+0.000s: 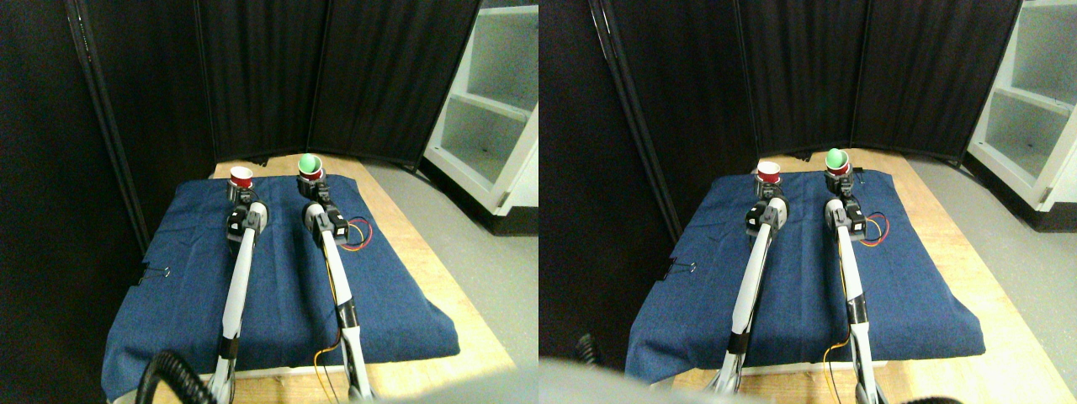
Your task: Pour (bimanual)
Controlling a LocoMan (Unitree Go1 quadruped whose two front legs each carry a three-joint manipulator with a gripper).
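Two small red cups stand upright near the far edge of the blue cloth. The left red cup (241, 177) shows a white inside and looks empty. On top of the right red cup (311, 174) rests a green ball (309, 162). My left gripper (241, 195) is right at the base of the left cup, and my right gripper (313, 191) is right at the base of the right cup. Their jaws are too small and hidden by the arms to read.
A blue cloth (278, 278) covers a wooden table (429, 278). Black curtains hang behind it. A white shelf unit (496, 109) stands at the right on grey floor. A binder clip (160, 272) holds the cloth's left edge. Coloured wires (360, 234) loop beside my right arm.
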